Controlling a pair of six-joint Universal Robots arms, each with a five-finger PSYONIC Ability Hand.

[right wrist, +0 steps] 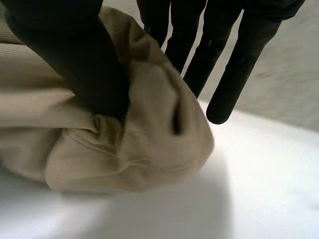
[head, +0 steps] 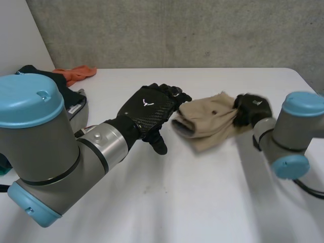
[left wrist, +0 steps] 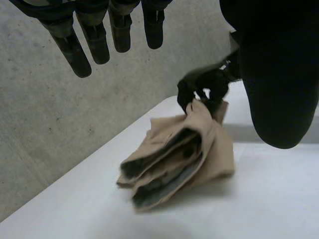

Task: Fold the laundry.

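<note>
A grey bin (head: 79, 108) is sitting at the table's (head: 177, 202) left edge behind the left arm, with what may be dark cloth (head: 34, 71) piled in it; an orange cloth (head: 76, 74) is lying just beyond. The folded tan garment (head: 205, 124) is being moved quickly mid-table. The right hand (head: 250, 109) is pinching its right end, and the right wrist view is showing the thumb pressing cloth against the fingers (right wrist: 224, 64). The left hand (head: 149, 109) is hovering beside the garment's left end with its fingers straight and holding nothing. A white emblem is showing on its back, with no readable writing.
</note>
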